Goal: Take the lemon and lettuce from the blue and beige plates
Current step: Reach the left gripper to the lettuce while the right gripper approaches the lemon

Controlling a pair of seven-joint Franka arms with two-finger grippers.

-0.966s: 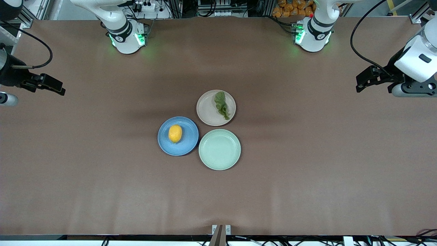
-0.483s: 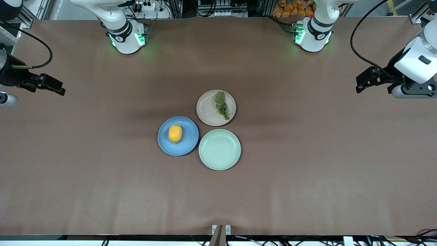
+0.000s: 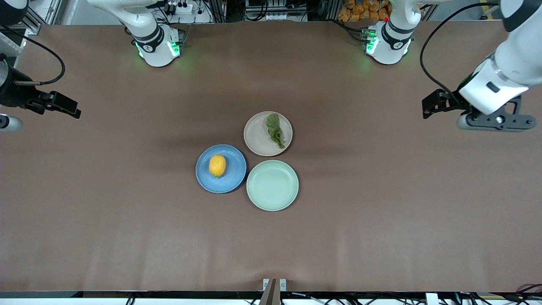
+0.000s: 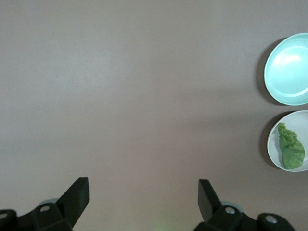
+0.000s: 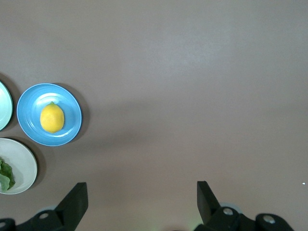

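The lemon [image 3: 217, 165] lies on the blue plate [image 3: 235, 170] in the middle of the table. The lettuce [image 3: 275, 130] lies on the beige plate [image 3: 256, 136], which is farther from the front camera. My left gripper [image 3: 482, 112] hangs open and empty over bare table toward the left arm's end. Its wrist view [image 4: 143, 183] shows the lettuce [image 4: 291, 151] on the beige plate [image 4: 272, 147] well off to the side. My right gripper [image 3: 8, 108] waits open and empty over the right arm's end. Its wrist view [image 5: 141, 185] shows the lemon [image 5: 52, 118] on the blue plate [image 5: 29, 110].
An empty mint-green plate [image 3: 272, 185] sits close to both other plates and is nearest the front camera. It also shows in the left wrist view [image 4: 288, 70]. Brown table surface surrounds the three plates on all sides.
My left arm has swung a little toward the middle of the table. The right arm, the plates, the lemon and the lettuce have not moved.
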